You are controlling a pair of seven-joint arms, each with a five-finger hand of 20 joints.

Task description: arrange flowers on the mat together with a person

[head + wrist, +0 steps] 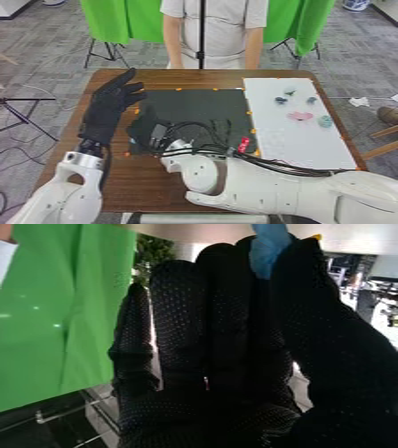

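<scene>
Flowers [300, 116] are lying right of the right robot hand [145, 129], which is pinching a seemingly smooth pale-blue piece [269, 246]; the left robot hand [107, 102] is hanging open.

A mat [191, 105] lies on a bench [147, 187], with bits of tape [178, 89] along its edges. Right of the mat, a sheet [293, 145] reaches past its far and near ends. Five pieces sit on that sheet, level with the mat's far half: one [290, 92] farthest back, two [281, 100] side by side before it, and two more [300, 116] nearer, the rightmost farthest from the mat. Behind the mat, beyond the bench, hangs a curtain [107, 20]; left of it stands a tripod [19, 120].
</scene>
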